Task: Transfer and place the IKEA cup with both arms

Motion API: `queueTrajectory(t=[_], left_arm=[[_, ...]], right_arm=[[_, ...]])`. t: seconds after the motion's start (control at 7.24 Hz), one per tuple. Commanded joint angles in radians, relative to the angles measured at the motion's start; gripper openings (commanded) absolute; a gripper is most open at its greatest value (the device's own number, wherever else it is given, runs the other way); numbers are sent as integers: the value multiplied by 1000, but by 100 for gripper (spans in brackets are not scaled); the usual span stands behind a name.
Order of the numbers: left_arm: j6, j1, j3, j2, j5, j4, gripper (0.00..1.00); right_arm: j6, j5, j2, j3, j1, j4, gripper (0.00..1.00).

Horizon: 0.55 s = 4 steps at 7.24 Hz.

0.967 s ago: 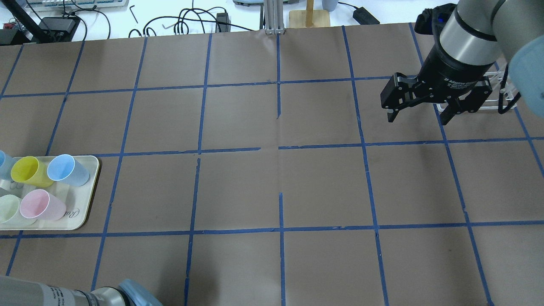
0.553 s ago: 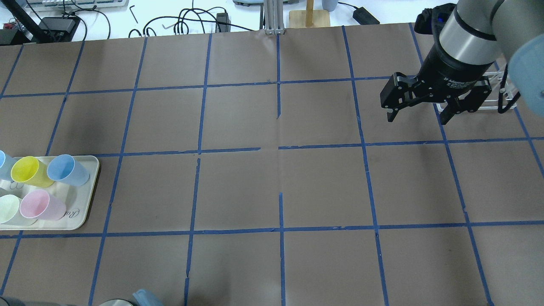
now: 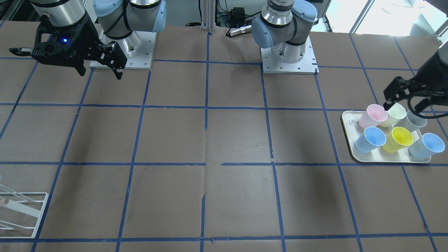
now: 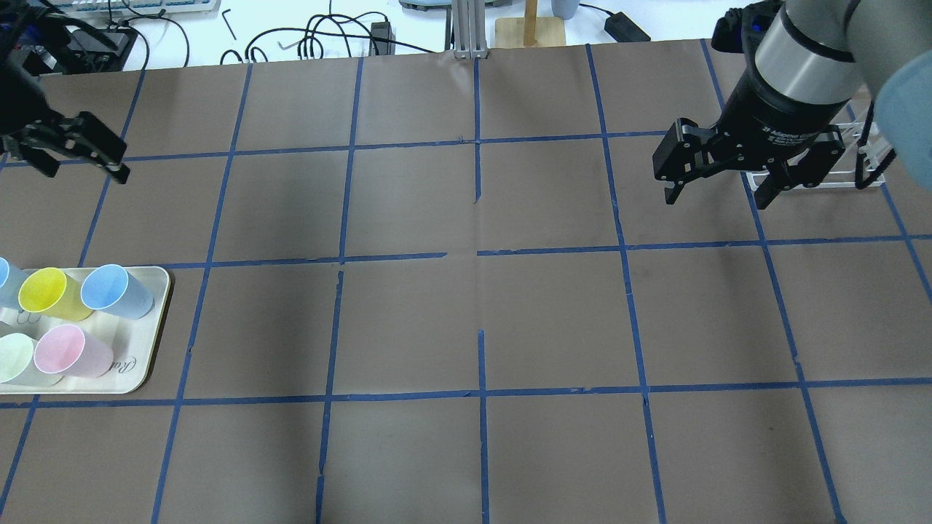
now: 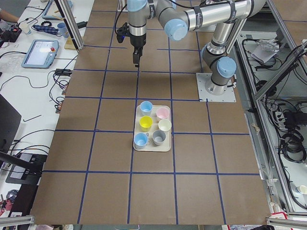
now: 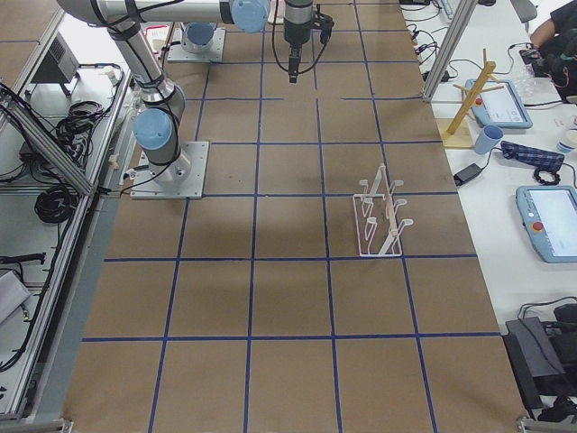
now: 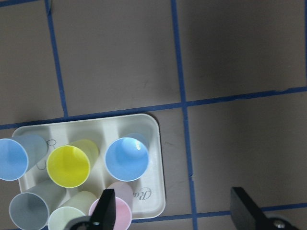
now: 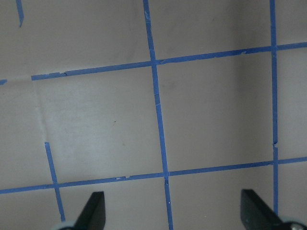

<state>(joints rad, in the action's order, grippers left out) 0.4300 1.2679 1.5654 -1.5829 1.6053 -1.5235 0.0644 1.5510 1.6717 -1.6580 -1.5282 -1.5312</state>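
The pale grey IKEA cup (image 3: 415,120) stands on a cream tray (image 3: 348,140) with several coloured cups. It also shows in the left wrist view (image 7: 29,213) and the exterior left view (image 5: 159,138). It lies outside the overhead view. My left gripper (image 3: 406,104) is open and empty, high above the tray's robot-side edge. It also shows in the overhead view (image 4: 84,171) and the left wrist view (image 7: 175,211), where one finger (image 7: 108,206) overlaps the pink cup (image 7: 117,213). My right gripper (image 4: 716,200) is open and empty above the table at the far end; it also shows in the front-facing view (image 3: 100,74) and its own wrist view (image 8: 173,213).
The tray (image 4: 156,327) also holds a yellow cup (image 4: 44,290), two light blue cups (image 3: 372,137) (image 3: 431,143), the pink cup (image 4: 62,349) and a pale yellow-green cup (image 3: 394,112). A white wire rack (image 6: 379,221) stands on my right arm's side of the table. Brown paper with blue tape lines covers the table.
My left arm has left the bottom edge of the overhead view, and its open gripper now shows at that view's upper left. My right gripper has not moved.
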Motion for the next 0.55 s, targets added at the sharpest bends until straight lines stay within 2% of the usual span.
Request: queueTrajectory(t=[0.0,0.14,0.41], left_arm=[[-301,251,-57,14,-4,-76,100],[-392,346,-45,35,7,-131,100],[-454,387,-70,37,-18,-155,100]], right_arm=[[1,1,8,-11,0,2,100],[2,6,5,-9,0,0,100],[2,3,7,-9,0,0,100]])
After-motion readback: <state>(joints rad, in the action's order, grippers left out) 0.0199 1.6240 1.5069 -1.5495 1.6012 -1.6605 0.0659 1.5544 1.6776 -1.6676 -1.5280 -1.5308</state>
